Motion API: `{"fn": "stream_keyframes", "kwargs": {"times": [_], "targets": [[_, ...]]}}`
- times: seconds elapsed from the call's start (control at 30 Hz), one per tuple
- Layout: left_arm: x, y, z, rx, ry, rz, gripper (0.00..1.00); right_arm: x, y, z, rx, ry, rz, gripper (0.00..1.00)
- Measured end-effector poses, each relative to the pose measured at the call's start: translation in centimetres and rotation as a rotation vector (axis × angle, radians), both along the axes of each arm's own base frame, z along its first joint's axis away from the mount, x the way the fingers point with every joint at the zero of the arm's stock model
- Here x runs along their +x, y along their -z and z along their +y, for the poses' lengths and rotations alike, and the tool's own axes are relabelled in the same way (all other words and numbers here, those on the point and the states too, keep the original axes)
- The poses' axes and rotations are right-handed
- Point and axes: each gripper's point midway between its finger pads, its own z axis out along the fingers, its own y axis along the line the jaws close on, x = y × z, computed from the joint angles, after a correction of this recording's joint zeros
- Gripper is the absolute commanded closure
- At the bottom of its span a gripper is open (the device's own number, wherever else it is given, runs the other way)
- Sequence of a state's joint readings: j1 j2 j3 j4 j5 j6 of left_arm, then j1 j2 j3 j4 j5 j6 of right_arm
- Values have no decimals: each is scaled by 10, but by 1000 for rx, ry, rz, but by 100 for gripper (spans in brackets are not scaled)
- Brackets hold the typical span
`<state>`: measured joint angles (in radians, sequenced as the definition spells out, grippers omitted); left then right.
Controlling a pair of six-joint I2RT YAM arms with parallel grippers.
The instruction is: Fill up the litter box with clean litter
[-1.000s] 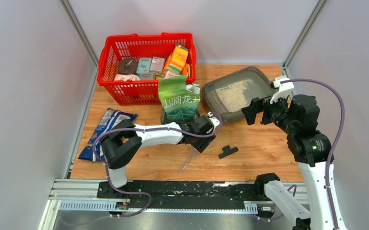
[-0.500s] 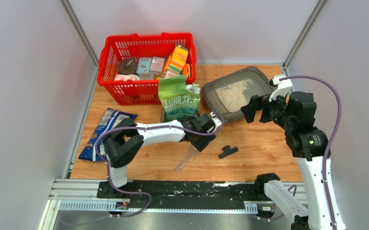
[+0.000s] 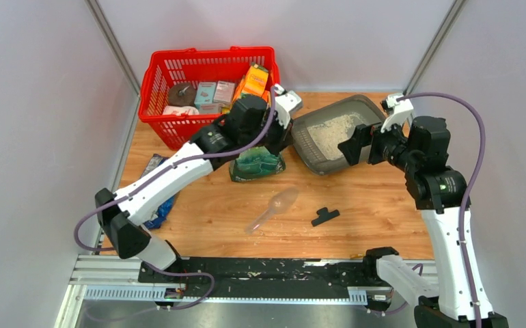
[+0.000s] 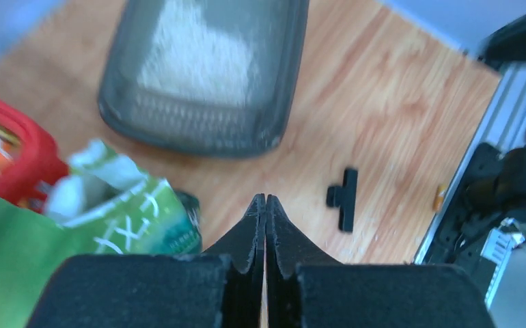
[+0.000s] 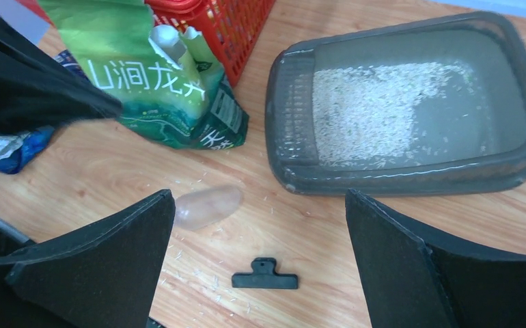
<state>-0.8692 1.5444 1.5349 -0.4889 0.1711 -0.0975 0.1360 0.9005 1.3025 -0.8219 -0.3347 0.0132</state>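
The dark grey litter box (image 3: 301, 137) sits at the back right of the table, with a thin patch of pale clean litter (image 3: 330, 133) in it. Both also show in the right wrist view, the litter box (image 5: 281, 102) and the litter (image 5: 369, 109). My left gripper (image 4: 266, 198) is shut on nothing, raised over the green pouch (image 3: 257, 162) just left of the box. My right gripper (image 5: 260, 195) stands open and empty above the table, near the box's front right edge. A clear plastic scoop (image 3: 274, 208) lies loose on the wood.
A black clip (image 3: 324, 216) lies right of the scoop. The red basket (image 3: 205, 133) of goods stands at the back left. A blue foil bag (image 3: 152, 179) lies at the left edge, partly under my left arm. Loose grains dot the wood near the clip.
My left arm rose from the scoop and swung back over the green pouch, its gripper closing empty. The scoop stays on the table. My right gripper edged toward the litter box.
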Motion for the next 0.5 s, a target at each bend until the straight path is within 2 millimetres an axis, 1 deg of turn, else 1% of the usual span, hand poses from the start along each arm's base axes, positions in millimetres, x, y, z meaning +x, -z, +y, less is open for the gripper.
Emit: {"fn": "stream_keyframes", "kwargs": {"times": [0.03, 0.07, 0.1, 0.13, 0.17, 0.2, 0.23, 0.27, 0.33, 0.4, 0.47, 0.5], "targets": [[2, -23, 1, -39, 6, -39, 81, 1, 1, 3, 11, -9, 8, 0], [2, -38, 1, -63, 19, -69, 73, 1, 2, 5, 21, -17, 18, 0], [0, -50, 0, -85, 41, -90, 58, 3, 4, 7, 29, -25, 30, 0], [-4, -56, -2, -95, 68, -104, 54, 4, 6, 9, 33, -30, 39, 0], [-10, -54, -4, -90, 99, -102, 51, 5, 10, 9, 35, -30, 49, 0], [-16, -44, -5, -68, 126, -99, 49, 5, 15, 9, 33, -28, 63, 0], [-22, -30, -5, -30, 151, -93, 46, 5, 19, 9, 31, -27, 72, 0], [-29, -11, -5, 19, 178, -75, 45, 4, 20, 9, 31, -28, 74, 0], [-43, 35, -5, 134, 228, -22, 38, 2, 20, 8, 29, -24, 69, 0], [-54, 89, -2, 272, 266, 48, 36, -2, 18, 6, 29, -21, 52, 0], [-59, 127, 2, 380, 275, 103, 35, -9, 16, 5, 32, -20, 32, 0], [-58, 144, 5, 427, 274, 122, 35, -13, 15, 4, 34, -19, 23, 0]]}}
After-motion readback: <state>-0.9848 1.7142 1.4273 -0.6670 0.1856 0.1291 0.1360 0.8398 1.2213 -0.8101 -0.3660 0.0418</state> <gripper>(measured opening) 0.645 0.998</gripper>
